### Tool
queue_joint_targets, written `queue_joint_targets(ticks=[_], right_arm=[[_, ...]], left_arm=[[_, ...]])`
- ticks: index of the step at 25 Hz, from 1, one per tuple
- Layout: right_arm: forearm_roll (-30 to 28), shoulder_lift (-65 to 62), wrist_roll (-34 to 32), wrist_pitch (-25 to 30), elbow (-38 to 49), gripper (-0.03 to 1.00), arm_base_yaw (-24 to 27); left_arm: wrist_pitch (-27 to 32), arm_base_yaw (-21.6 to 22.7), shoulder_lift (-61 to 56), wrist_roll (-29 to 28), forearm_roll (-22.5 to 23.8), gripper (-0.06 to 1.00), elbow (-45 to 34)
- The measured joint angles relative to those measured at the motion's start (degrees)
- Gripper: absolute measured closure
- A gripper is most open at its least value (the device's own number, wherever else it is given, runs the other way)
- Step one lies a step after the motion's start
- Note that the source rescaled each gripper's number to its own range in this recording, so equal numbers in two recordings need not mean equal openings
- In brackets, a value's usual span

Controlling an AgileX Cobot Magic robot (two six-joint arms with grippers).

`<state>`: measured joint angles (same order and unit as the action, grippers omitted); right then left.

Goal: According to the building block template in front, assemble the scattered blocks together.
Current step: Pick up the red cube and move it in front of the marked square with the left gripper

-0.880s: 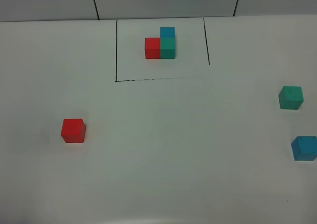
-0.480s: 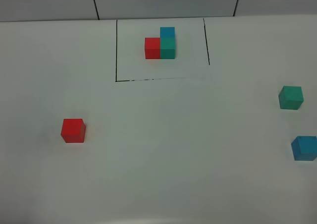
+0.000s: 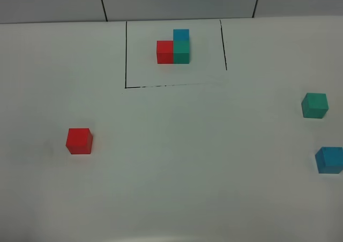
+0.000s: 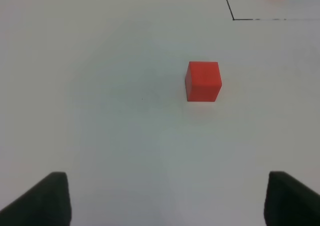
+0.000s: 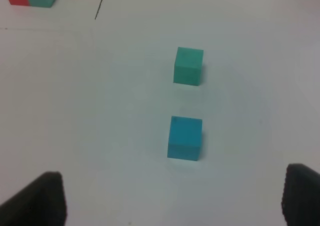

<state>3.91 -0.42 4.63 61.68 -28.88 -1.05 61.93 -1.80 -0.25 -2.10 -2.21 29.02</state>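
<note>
Exterior high: building block template (image 3: pixel 173 48) sits far-centre on the white worktop (image 3: pixel 177 199), inside the black outline (image 3: pixel 126 54). Red cube (image 3: pixel 79 141) lies alone, near left. Teal-green cube (image 3: pixel 314 105) and blue cube (image 3: pixel 328 159) lie at the right edge, apart.

Left wrist: left end effector (image 4: pixel 167 198) spread wide, pinching nothing; red cube ahead of it, untouched.

Right wrist: right end effector (image 5: pixel 172 196) spread wide, empty; blue cube ahead, teal-green cube beyond it, gap between.

Looks like a lab test bench: plain white tabletop (image 3: pixel 171 199), drawn black outline (image 3: pixel 126 54), grey panelled wall (image 3: pixel 177 1).
</note>
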Motion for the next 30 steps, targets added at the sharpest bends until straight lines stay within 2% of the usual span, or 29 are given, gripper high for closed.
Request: queue_joint_targets(ticks=[16, 23, 30], right_arm=[[0.0, 0.0, -0.1, 0.0, 0.0, 0.09, 0.0], [0.0, 0.0, 0.0, 0.0, 0.0, 0.09, 0.0], [0.0, 0.0, 0.0, 0.0, 0.0, 0.09, 0.0]], left_arm=[[-0.7, 0.0, 1.1, 0.0, 1.0, 0.19, 0.4], [-11.9, 0.0, 11.5, 0.0, 2.2, 0.19, 1.2], [-20.4, 0.0, 32.4, 0.0, 2.2, 0.19, 1.2]])
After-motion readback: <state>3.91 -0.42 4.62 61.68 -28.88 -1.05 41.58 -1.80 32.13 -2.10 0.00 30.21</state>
